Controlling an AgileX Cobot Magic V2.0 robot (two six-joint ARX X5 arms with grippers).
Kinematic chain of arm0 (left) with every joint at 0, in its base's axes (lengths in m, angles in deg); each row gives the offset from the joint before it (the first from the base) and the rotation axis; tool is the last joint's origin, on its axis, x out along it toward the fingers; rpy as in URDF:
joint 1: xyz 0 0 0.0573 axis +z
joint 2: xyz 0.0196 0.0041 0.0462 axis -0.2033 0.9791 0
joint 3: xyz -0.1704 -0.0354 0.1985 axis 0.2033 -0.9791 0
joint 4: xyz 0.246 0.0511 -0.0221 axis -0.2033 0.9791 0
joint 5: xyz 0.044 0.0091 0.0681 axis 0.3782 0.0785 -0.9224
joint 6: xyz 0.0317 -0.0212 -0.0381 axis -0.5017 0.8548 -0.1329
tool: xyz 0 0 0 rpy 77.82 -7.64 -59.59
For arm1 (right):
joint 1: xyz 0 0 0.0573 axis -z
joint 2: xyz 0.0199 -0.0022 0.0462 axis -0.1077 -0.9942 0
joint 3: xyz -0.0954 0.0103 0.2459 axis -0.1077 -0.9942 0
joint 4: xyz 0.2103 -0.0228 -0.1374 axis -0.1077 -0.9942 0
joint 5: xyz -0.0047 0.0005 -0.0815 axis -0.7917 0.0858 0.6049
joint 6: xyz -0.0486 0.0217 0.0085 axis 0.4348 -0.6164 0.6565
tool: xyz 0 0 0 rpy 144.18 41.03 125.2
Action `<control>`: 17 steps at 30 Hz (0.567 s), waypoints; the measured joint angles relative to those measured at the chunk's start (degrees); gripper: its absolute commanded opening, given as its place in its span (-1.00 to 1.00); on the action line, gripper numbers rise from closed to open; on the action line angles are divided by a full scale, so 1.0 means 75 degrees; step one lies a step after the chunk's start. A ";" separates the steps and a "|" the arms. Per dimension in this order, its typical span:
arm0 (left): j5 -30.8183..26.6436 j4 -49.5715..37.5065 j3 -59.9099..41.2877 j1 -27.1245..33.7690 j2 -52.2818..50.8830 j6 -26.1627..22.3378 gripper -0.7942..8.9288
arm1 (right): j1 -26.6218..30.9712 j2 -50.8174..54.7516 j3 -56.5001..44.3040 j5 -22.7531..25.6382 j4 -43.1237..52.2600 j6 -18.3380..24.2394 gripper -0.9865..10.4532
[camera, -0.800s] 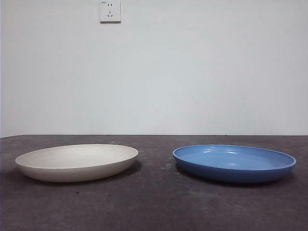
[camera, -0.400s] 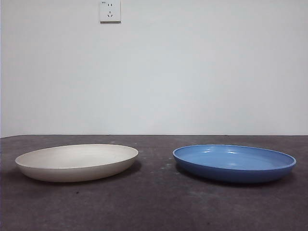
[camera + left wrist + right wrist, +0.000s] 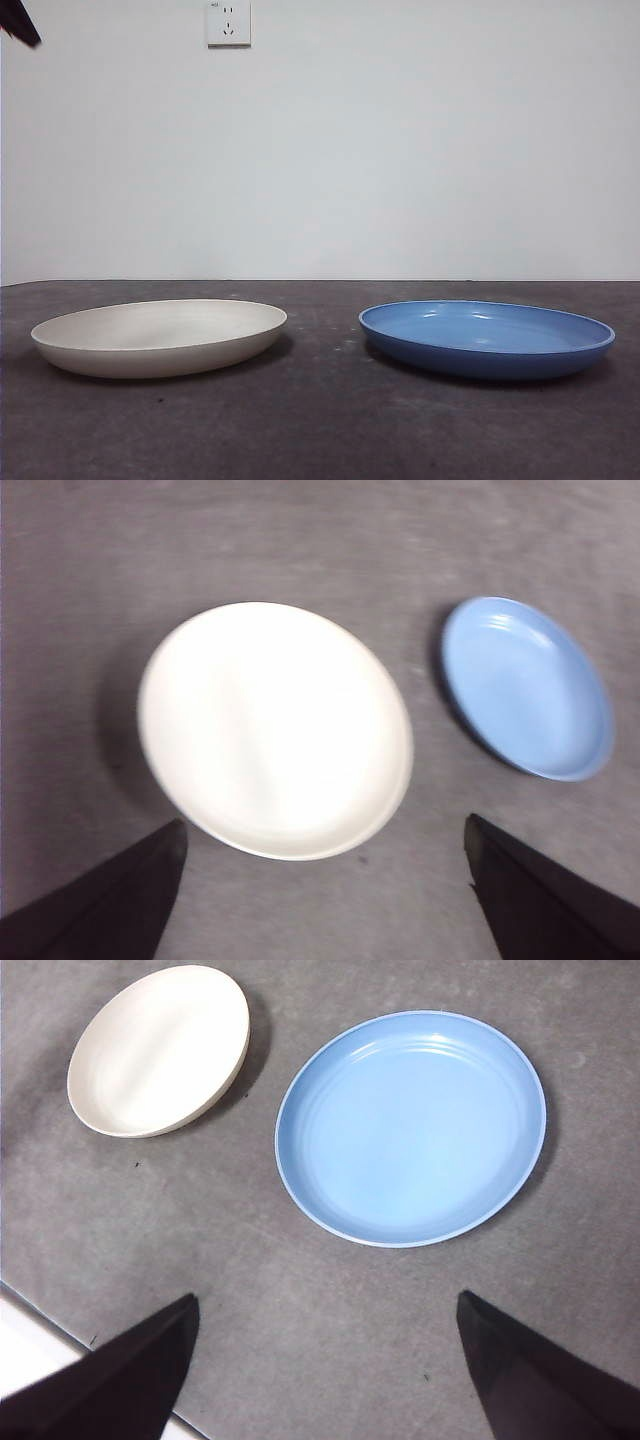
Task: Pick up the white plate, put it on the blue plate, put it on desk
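Progress: you are at the very start; nothing has been lifted yet, judging by how the plates lie.
White plate: the white plate (image 3: 159,337) sits flat on the desk (image 3: 320,430), at about 9 o'clock from the blue plate (image 3: 487,338) in the front view, the two apart with bare desk between them.
Left gripper: your left gripper (image 3: 320,900) hangs above the white plate (image 3: 275,730), jaws spread wide and holding nothing; the plate fills the middle of the left wrist view, with the blue plate (image 3: 527,687) off at 2 o'clock from it.
Right gripper: your right gripper (image 3: 325,1370) waits high above the blue plate (image 3: 411,1127), jaws also wide apart and empty.
Front view: you see only a black tip (image 3: 20,20) at the 10 o'clock corner; neither plate is touched.
Done: no step, as far as you can see.
Left to do: grasp the white plate, set it on the blue plate, then set it on the desk.
Likely next: the left arm looks best placed to take the white plate's rim.
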 measured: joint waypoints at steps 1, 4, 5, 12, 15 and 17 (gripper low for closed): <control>-0.0160 -0.0006 0.0105 -0.0038 0.0195 0.0023 0.05 | 0.0000 0.0000 0.0000 -0.0003 -0.0003 0.0000 -0.10; -0.0629 -0.0079 0.0437 -0.0169 0.0877 0.0070 0.05 | 0.0000 0.0000 0.0000 -0.0003 0.0020 -0.0003 -0.10; -0.0749 -0.0117 0.0574 -0.0219 0.1163 0.0082 0.05 | 0.0000 0.0000 0.0000 0.0000 0.0058 -0.0003 -0.10; -0.1495 -0.0271 0.1215 -0.0478 0.2821 0.0061 0.05 | 0.0000 0.0000 0.0000 -0.0003 0.0099 -0.0006 -0.10; -0.1807 -0.0326 0.1247 -0.0525 0.3465 0.0052 0.05 | 0.0000 0.0000 0.0000 0.0000 0.0105 -0.0058 -0.10; -0.1880 -0.0425 0.1247 -0.0527 0.3844 0.0050 0.05 | 0.0000 0.0000 0.0000 -0.0003 0.0108 -0.0085 -0.10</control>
